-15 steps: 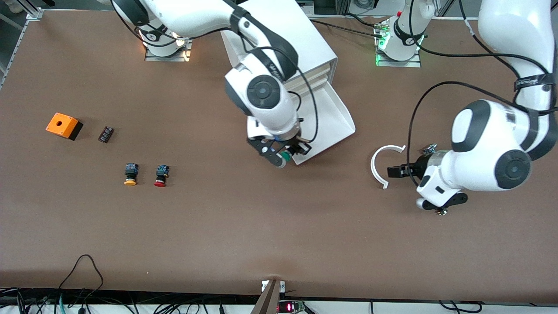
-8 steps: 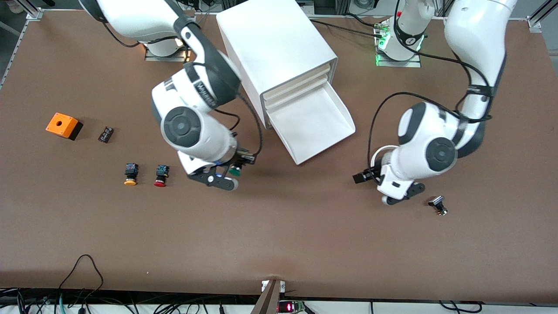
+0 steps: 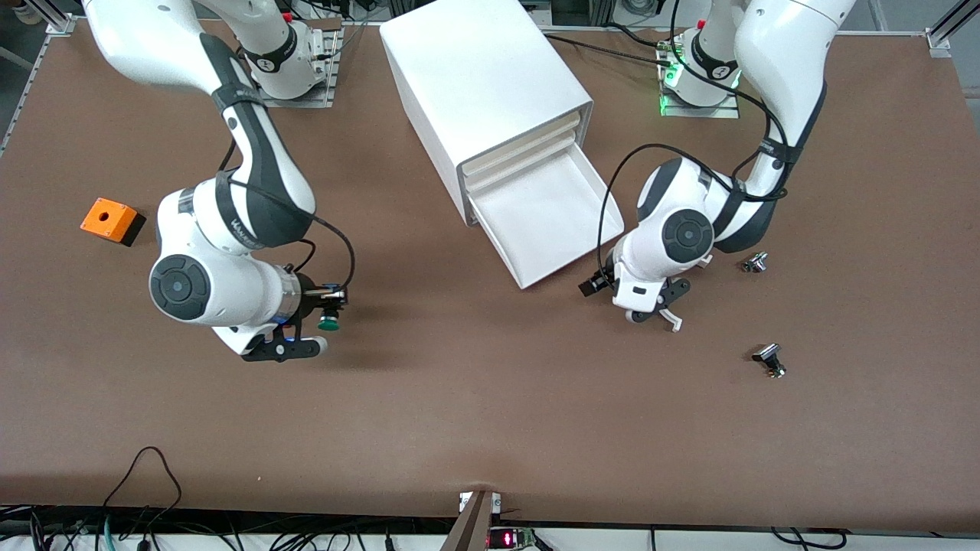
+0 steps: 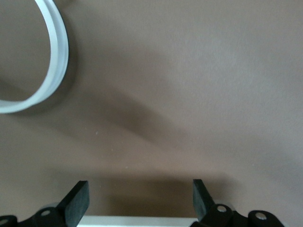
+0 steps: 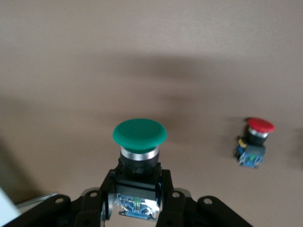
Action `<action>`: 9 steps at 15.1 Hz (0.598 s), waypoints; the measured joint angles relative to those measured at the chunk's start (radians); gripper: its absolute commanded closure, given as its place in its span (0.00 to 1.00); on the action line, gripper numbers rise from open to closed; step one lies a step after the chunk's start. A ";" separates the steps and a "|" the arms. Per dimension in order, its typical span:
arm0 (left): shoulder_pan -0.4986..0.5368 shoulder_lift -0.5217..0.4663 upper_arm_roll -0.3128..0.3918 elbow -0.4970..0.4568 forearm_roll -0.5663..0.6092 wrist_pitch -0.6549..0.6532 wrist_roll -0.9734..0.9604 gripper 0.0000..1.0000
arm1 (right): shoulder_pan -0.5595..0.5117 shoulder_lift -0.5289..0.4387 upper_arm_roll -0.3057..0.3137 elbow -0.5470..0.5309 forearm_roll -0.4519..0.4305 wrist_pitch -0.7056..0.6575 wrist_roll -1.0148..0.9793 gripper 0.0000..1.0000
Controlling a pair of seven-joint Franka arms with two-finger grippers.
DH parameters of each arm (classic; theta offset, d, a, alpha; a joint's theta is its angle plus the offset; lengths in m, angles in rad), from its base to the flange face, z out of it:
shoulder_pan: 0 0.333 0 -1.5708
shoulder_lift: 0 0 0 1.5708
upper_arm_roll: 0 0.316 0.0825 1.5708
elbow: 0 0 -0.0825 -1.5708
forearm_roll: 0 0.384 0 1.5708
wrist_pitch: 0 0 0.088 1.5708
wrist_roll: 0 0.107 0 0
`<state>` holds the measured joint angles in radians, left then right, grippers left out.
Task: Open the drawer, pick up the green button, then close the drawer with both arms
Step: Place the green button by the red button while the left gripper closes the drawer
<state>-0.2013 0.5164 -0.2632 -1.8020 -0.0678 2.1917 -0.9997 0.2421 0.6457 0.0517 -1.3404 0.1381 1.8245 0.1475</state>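
The right arm [image 3: 230, 191] is reaching down from its base at the top corner of the tabletop [image 3: 490, 413], bending at the elbow and turning its wrist sideways over the bare brown surface toward its own end. The right gripper [image 3: 328, 306] is hanging there with its jaws pinching the black body of the green button [image 3: 330, 322], and the wrist view is showing it plainly: the green button's round cap [image 5: 140, 131] is sticking out ahead of the jaws, with a silver collar just under it. A red button [image 5: 255, 142] is lying on the tabletop near by in that same view.

The left arm [image 3: 766, 115] is coming down from its base, folding back on itself, and its wrist is pointing toward the open drawer. The left gripper [image 3: 601, 282] is hovering over the tabletop just beside the front corner of the drawer [image 3: 547, 214], jaws spread wide with nothing between them. Its wrist view is showing both black fingertips [image 4: 78, 203] apart over bare brown surface, and a curved white ring piece [image 4: 52, 71] is lying flat on the tabletop.

The drawer is standing pulled out of the white cabinet [image 3: 482, 84], which is sitting near the top edge midway between the two bases. An orange box [image 3: 109, 219] is sitting toward the right arm's end. Two small dark metal parts [image 3: 768, 358] are lying toward the left arm's end. There is lettering on the right arm's dark band, but I cannot read it.
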 measured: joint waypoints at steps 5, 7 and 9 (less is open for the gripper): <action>-0.011 0.000 0.000 -0.057 0.000 0.083 -0.004 0.05 | -0.008 -0.043 -0.012 -0.297 0.000 0.302 -0.084 1.00; -0.026 0.000 0.000 -0.072 0.000 0.098 -0.005 0.05 | -0.007 -0.044 -0.012 -0.386 0.000 0.415 -0.088 1.00; -0.046 -0.001 0.000 -0.090 0.000 0.116 -0.011 0.04 | -0.006 -0.044 -0.012 -0.446 0.000 0.483 -0.089 1.00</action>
<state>-0.2470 0.5159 -0.2633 -1.8919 -0.0673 2.3073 -1.0111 0.2358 0.6013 0.0393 -1.7868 0.1381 2.3078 0.0589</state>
